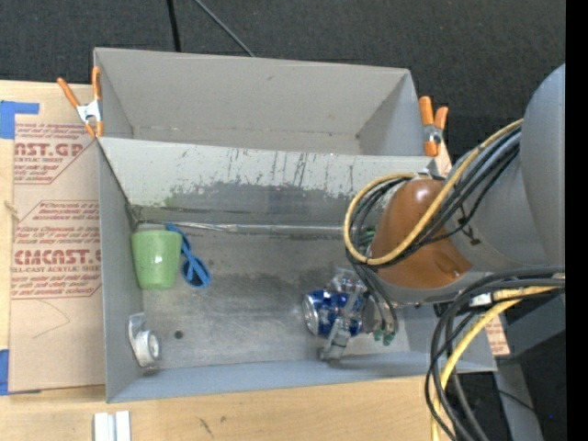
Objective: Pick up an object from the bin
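Observation:
My gripper [352, 327] is low in the bin's front right part, under the orange wrist cover. It sits right against a crumpled blue and silver can [322, 310], which lies on the bin floor at its left side. The gripper's metal parts overlap the can's right end, and that end is hidden. Whether the can is gripped cannot be made out.
A green plastic cup [155, 258] lies against the left wall, with a small blue scissor-like thing [192, 265] beside it. A silvery tape roll [143, 343] rests in the front left corner. The arm and its cables cover the bin's right side.

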Robot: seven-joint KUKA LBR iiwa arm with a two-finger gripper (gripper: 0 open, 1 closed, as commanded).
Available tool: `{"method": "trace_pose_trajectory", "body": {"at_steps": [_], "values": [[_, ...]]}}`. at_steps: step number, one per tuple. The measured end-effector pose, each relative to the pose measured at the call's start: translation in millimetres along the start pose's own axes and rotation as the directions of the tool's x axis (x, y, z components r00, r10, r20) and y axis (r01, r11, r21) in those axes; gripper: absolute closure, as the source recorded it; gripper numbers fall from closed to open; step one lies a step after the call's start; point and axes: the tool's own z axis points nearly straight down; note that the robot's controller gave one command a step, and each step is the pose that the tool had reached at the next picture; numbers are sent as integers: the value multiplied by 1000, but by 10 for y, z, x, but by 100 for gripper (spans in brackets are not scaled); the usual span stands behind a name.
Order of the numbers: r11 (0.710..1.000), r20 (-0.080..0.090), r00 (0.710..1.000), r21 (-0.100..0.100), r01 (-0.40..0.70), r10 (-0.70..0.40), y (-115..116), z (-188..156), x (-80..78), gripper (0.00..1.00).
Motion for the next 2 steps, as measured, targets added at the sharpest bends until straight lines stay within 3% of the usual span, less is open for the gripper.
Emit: {"method": "trace_pose_trajectory", "body": {"at_steps": [1,2], "values": [[1000,-4,1000,1,1,-1,-2,5,12,100],[1000,-4,1000,1,1,-1,4,-86,16,100]]}}
